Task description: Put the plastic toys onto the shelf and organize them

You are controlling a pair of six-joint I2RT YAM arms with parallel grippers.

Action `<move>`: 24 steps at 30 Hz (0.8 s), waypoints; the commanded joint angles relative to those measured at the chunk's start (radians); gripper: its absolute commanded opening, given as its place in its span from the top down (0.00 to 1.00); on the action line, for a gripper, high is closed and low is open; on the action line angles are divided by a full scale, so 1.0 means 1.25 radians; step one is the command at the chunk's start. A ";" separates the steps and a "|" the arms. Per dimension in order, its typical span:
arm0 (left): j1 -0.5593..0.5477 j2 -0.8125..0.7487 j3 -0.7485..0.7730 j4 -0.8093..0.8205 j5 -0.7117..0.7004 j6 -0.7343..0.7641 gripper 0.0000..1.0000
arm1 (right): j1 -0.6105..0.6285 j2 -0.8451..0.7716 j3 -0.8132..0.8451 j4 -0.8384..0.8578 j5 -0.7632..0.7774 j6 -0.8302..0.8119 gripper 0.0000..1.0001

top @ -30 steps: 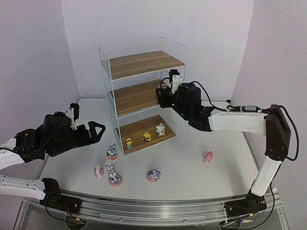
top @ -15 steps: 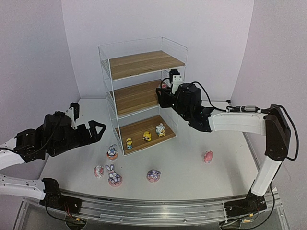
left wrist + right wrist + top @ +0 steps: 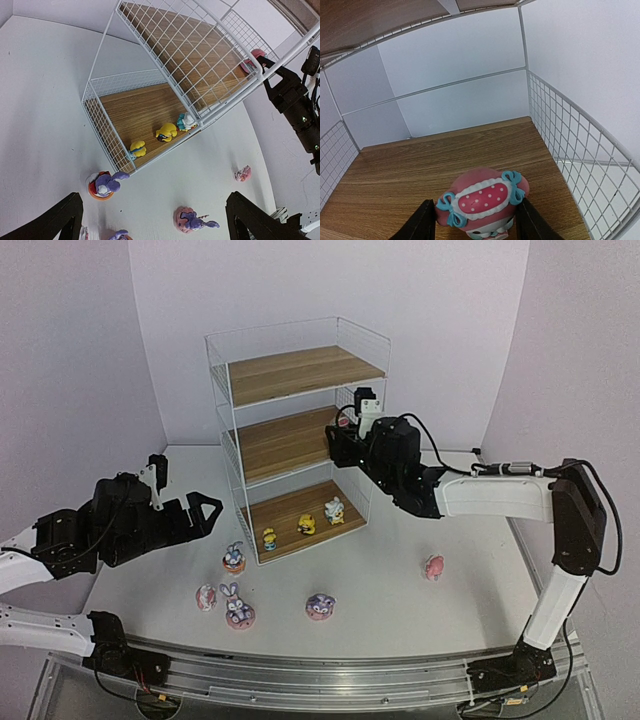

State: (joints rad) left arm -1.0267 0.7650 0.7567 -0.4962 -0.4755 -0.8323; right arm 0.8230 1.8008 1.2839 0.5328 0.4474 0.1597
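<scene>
The shelf (image 3: 280,440) is a white wire rack with three wooden boards. My right gripper (image 3: 475,207) reaches into its middle level, fingers pressed against both sides of a pink round toy (image 3: 482,197) with blue bows that rests on the board. Three small toys stand on the bottom board: two yellow (image 3: 269,538) (image 3: 307,525) and one white (image 3: 334,510). Several more toys lie on the table: a bunny (image 3: 234,557), a pink-white one (image 3: 206,597), a second bunny (image 3: 238,605), a purple one (image 3: 320,606) and a pink one (image 3: 433,567). My left gripper (image 3: 207,518) hangs open left of the shelf, above the table.
The shelf's wire side wall (image 3: 570,145) runs close on the right of the held toy. The top board (image 3: 300,370) is bare. A metal rail (image 3: 320,680) lines the table's near edge, and purple walls close in the back and sides.
The right wrist has shifted very slightly at the middle level. The left arm and the toys on the table have stayed put.
</scene>
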 commanded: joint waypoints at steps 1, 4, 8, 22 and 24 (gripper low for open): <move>-0.001 -0.006 0.000 0.023 -0.017 0.017 0.00 | -0.004 -0.020 -0.006 0.040 0.009 0.012 0.43; -0.001 -0.007 -0.002 0.021 -0.017 0.017 0.00 | -0.004 -0.024 -0.008 0.040 0.007 0.014 0.38; -0.001 -0.008 -0.003 0.021 -0.014 0.017 0.00 | -0.004 -0.029 -0.009 0.039 0.008 0.013 0.33; -0.001 -0.018 -0.008 0.023 -0.010 0.017 0.00 | -0.003 -0.094 -0.033 -0.003 -0.001 0.014 0.06; -0.001 -0.018 -0.008 0.024 -0.008 0.017 0.00 | -0.003 -0.108 -0.036 -0.031 -0.009 0.018 0.05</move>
State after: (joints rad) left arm -1.0267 0.7566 0.7566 -0.4965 -0.4751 -0.8276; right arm 0.8230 1.7501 1.2484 0.5202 0.4457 0.1734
